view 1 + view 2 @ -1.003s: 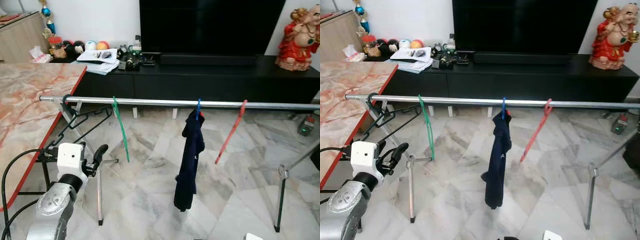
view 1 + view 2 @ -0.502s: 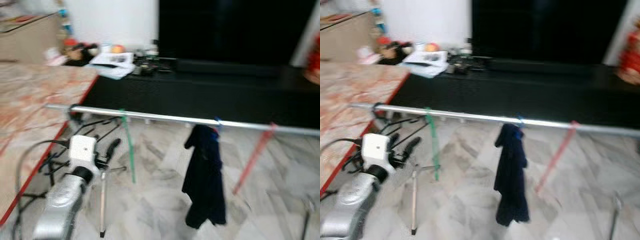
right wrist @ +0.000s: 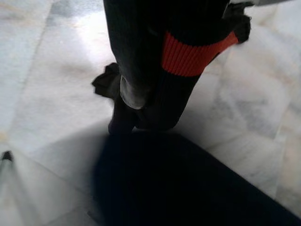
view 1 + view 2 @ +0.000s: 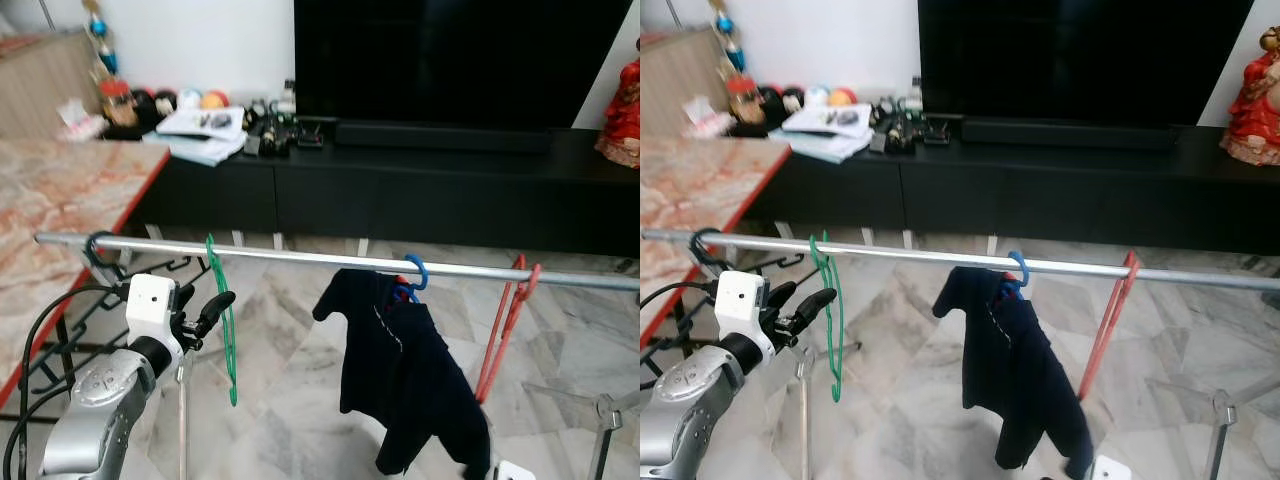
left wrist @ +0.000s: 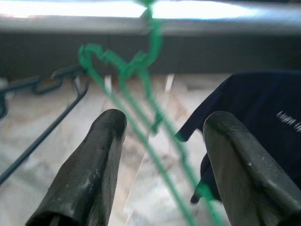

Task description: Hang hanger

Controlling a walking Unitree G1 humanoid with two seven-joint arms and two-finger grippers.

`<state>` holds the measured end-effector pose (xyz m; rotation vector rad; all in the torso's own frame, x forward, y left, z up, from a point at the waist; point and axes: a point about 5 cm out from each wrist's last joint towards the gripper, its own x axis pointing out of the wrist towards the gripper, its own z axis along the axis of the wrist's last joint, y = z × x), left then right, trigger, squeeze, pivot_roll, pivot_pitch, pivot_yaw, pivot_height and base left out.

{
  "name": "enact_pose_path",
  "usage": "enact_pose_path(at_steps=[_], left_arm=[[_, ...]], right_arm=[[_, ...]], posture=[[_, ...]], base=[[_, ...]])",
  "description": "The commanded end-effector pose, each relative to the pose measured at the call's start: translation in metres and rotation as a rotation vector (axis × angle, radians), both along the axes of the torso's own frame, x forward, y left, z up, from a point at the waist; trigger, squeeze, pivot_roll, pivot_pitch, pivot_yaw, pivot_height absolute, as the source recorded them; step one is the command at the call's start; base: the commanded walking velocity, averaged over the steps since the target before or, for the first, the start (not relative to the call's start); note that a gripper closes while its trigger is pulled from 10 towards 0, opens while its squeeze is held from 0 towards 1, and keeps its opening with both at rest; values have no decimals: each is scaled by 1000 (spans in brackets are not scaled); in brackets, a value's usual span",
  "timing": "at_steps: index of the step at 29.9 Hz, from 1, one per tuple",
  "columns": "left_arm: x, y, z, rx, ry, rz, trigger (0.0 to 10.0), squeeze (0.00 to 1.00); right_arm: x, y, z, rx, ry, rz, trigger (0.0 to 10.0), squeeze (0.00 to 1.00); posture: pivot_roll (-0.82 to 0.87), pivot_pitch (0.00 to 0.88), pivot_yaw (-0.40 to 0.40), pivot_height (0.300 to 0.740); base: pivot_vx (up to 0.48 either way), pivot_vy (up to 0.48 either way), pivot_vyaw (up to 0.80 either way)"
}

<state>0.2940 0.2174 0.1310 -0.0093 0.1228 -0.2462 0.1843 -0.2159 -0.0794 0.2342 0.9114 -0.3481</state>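
Nearest the camera, the left gripper (image 4: pixel 205 312) is raised on its silver arm just below the metal rail (image 4: pixel 300 256), its two black fingers (image 5: pixel 96 160) spread apart with nothing between them but air. The green hanger (image 4: pixel 222 320) hangs from the rail just beyond those fingers, its hook over the bar; the wrist view shows its wire running between and past the fingertips without being pinched. A black hanger (image 4: pixel 100 250) hooks the rail's left end. Farther along hang a dark navy garment (image 4: pixel 400 370) on a blue hanger (image 4: pixel 412 275), then a red hanger (image 4: pixel 505 325). White lettering on the garment is too blurred to read. The right gripper's state cannot be told; its wrist view is dark cloth with a red band.

The floor (image 4: pixel 290 390) is pale veined marble. A pink marble-topped table (image 4: pixel 60 220) stands at left. Beyond the rail runs a low black cabinet (image 4: pixel 420 190) with papers (image 4: pixel 200 125) and clutter, a large dark television (image 4: pixel 450 60) and a red figurine (image 4: pixel 1252 95).
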Motion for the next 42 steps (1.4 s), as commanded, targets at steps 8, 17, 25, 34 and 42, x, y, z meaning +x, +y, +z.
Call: enact_pose_path(at_steps=[8,17,25,34,42], left_arm=[[26,-5,5,-90,91,-43,10000,0],[55,-14,12,-116,116,-34,10000,918],[73,-23,3,-111,204,75,10000,1000],[82,-30,-8,-136,229,200,10000,0],[87,-33,-7,-214,221,257,10000,0]], right_arm=[[-11,9,-7,22,17,-32,10000,0],[-24,22,-14,48,29,-80,10000,0],[-22,21,-12,44,18,-98,10000,0],[-23,17,-12,32,19,-92,10000,0],[-29,16,-14,24,27,-95,10000,0]], posture=[[75,95,38,740],[68,99,78,740],[49,93,73,740],[36,105,69,740],[26,117,74,740]], base=[[0,0,0],[0,0,0],[0,0,0],[0,0,0],[0,0,0]])
